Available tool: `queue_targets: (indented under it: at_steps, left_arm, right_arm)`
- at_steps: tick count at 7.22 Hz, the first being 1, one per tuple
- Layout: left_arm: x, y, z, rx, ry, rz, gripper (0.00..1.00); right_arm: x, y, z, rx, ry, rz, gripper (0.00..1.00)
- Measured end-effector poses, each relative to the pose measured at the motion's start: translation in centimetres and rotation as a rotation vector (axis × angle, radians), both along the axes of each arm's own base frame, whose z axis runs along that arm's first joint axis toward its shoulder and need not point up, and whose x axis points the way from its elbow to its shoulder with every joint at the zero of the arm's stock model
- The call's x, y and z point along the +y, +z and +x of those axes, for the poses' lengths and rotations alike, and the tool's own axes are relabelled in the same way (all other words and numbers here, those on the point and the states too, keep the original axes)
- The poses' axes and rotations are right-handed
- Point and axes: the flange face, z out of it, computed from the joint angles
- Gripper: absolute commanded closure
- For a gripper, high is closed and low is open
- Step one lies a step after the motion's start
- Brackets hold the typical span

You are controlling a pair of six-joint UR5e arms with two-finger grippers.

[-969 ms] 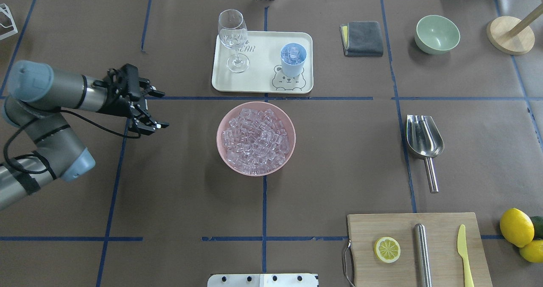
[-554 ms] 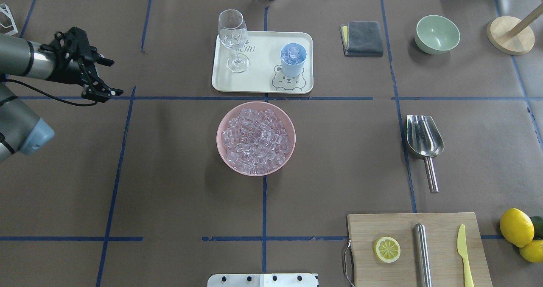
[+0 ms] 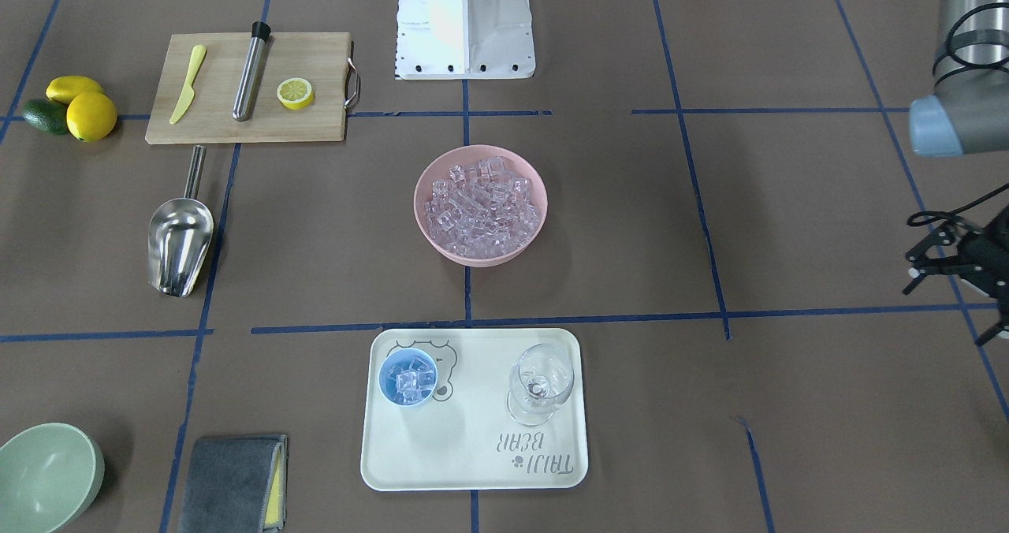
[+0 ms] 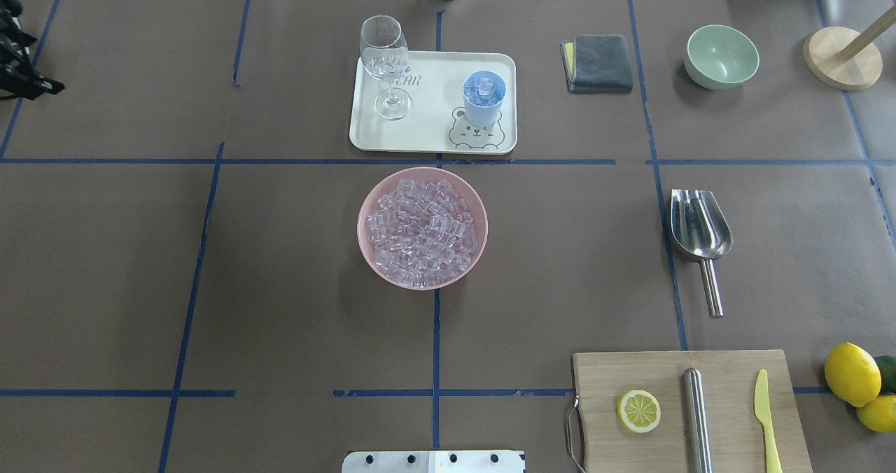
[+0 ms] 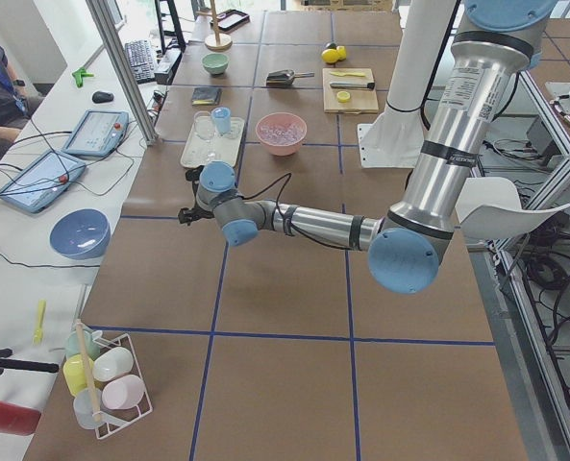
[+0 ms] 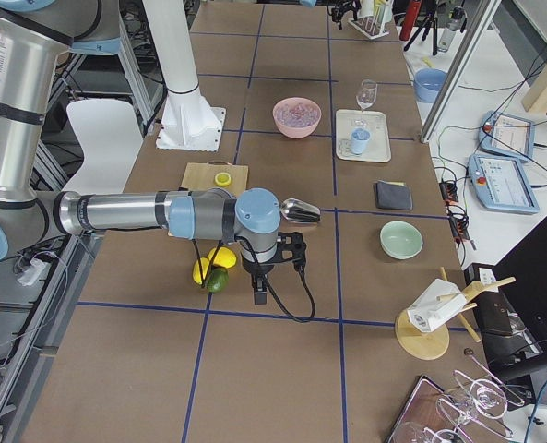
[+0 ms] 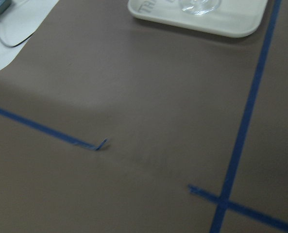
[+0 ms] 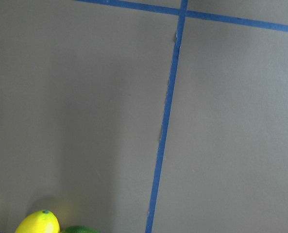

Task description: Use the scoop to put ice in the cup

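Brown paper table [image 4: 280,284] with a blue tape grid, seen from above and behind the robot. Dead centre sits one pink bowl [image 4: 361,229], heaped with ice [image 4: 422,228]. At twelve o'clock from it is one white tray [image 4: 434,109]. It carries one light-blue cup [image 4: 483,115] at its right end, some ice already inside, and one clear stemmed glass [image 4: 383,64] at its left end. Out at three o'clock the scoop [image 4: 700,231] lies flat on the table, trough toward the far side, handle toward the robot, nothing touching it. Between four and five o'clock there's one cutting board [image 4: 602,378] holding one lemon slice [image 4: 638,411], one steel cylinder [image 4: 696,420] and one yellow knife [image 4: 766,417]. Two whole lemons [image 4: 852,373] and one green fruit [image 3: 43,115] lie just off its outer edge. Between one and two o'clock: one grey cloth [image 4: 600,64], one pale green bowl [image 4: 721,57].

Now the arms. The left claw [image 3: 946,316] shows properly on the front-facing camera and in the left-end view: fingers spread wide, gripping nothing, over bare table well apart from the tray. Overhead catches just a black sliver of it at the ten o'clock edge. The right claw [image 6: 275,263] turns up only in the right-end view, near the lemons, and from there I cannot tell whether it is wide or narrow. Front-facing also picks out the cylinder's black cap, which overhead crops off. The left wrist camera sees only a tray corner and the glass's foot. Cubes in the cup: perhaps four or five, hard to count through the glare.
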Motion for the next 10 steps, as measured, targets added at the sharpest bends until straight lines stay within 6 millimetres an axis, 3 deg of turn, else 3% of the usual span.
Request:
queue_targets:
  at_steps: [2, 5, 7, 10]
  left_arm:
    - [1.0, 3.6, -8.5, -0.012, -0.117, -0.23, 0.0]
    - [4.8, 9.5, -16.1, -0.025, -0.245, -0.576, 0.0]
    - [8.5, 12.1, -17.9, 0.041, -0.292, -0.723, 0.0]
    - [11.8, 11.7, -17.8, 0.121, -0.334, -0.751, 0.0]
  right_arm:
    - [0.0, 0.1, 0.0, 0.0, 0.0, -0.002, 0.0]
    - [0.0, 0.1, 0.0, -0.001, 0.001, -0.004, 0.0]
    - [0.0, 0.0, 0.0, -0.001, 0.0, 0.001, 0.0]
    - [-0.8, -0.6, 0.0, 0.002, 0.0, 0.023, 0.0]
